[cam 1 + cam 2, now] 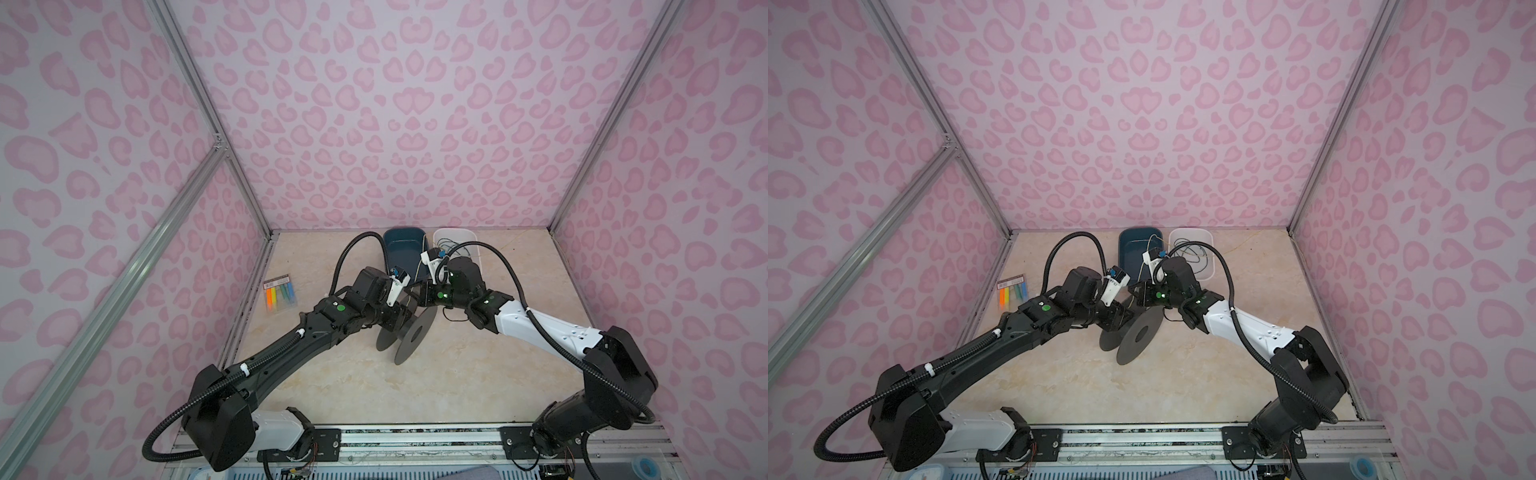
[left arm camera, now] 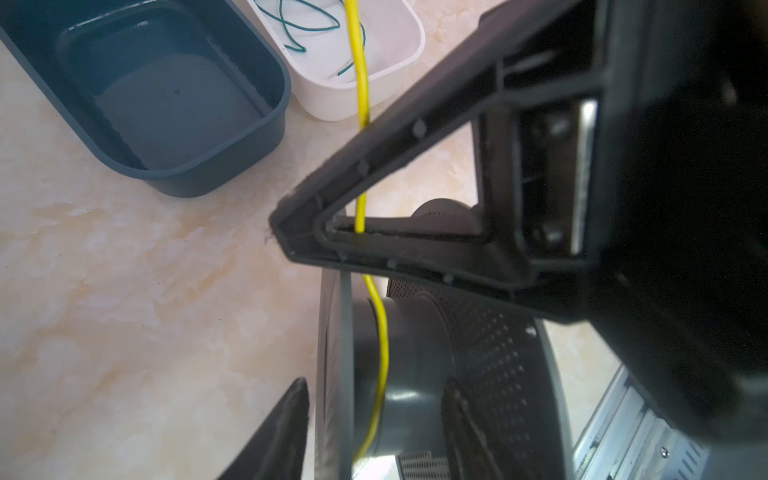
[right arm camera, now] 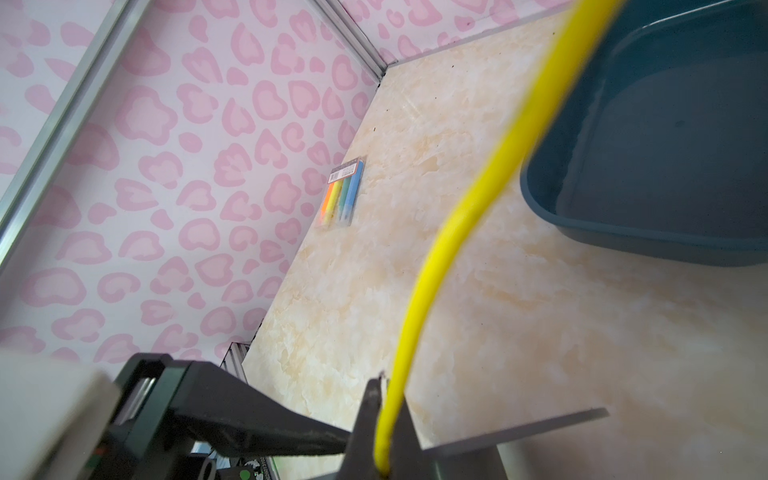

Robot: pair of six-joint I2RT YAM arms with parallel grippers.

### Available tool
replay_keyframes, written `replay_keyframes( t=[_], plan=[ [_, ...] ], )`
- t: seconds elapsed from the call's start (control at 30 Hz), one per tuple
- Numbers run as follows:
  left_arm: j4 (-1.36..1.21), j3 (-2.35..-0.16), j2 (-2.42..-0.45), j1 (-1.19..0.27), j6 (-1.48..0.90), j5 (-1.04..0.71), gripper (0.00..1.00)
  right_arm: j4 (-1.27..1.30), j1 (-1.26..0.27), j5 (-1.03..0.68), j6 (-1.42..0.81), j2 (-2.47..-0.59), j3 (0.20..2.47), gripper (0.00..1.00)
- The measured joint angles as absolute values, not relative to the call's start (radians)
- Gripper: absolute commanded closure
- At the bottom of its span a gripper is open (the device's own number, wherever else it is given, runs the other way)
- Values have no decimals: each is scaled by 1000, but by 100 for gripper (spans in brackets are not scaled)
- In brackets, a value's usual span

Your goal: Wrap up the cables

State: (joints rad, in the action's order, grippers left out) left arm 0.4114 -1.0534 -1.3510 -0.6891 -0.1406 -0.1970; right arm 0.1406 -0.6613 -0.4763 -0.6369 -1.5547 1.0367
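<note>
The yellow wire (image 2: 360,83) is thin, light and springy, holding its own curve. Expect it to bow or spring out wherever you let it go slack, and its smooth jacket looks likely to slide through a weak pinch. It comes out of the white bin (image 2: 415,45) beyond your right gripper (image 2: 299,235) and passes through that gripper, which is clenched on it a short way above the spool (image 1: 415,332). From there it drops onto the spool's grey drum directly beneath and lies partway round it, between the two discs. That pinch point close to the drum seems a sound place to hold: near enough to steer each turn, with the free length trailing behind. Your left gripper (image 2: 376,388) sits at the spool with its jaws parted, one finger outside the near disc and the other over the drum. I judge it released, gripping nothing. The spool stands tilted on its disc edges on the table (image 1: 457,386) and looks light enough to roll or tip under a sideways pull, so steady it before you tug. Just beyond both grippers the blue bin (image 2: 266,137) stands empty, right beside the white one. The white bin also holds a thin green wire (image 2: 291,25) that could snag and be dragged along. A pack of markers (image 1: 280,295) lies well off beyond the left gripper, out of the way.
</note>
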Motion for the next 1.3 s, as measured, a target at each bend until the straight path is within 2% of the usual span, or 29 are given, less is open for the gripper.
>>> replay_keyframes(
  t=[0.3, 0.33, 0.4, 1.2, 1.3],
  plan=[
    [389, -1045, -1369, -688, -151, -201, 63, 182, -667, -495, -670, -1571, 1036, 100],
    [389, -1043, -1369, -688, -155, -200, 67, 187, -668, -497, -674, -1573, 1034, 100],
    [388, -1039, -1369, -687, -159, -192, 70, 205, -670, -500, -686, -1578, 1029, 100],
    [398, -1022, -1369, -689, -184, -147, 96, 270, -680, -503, -723, -1570, 984, 100],
    [398, -1022, -1369, -690, -184, -142, 97, 270, -681, -501, -723, -1569, 983, 100]
  ],
)
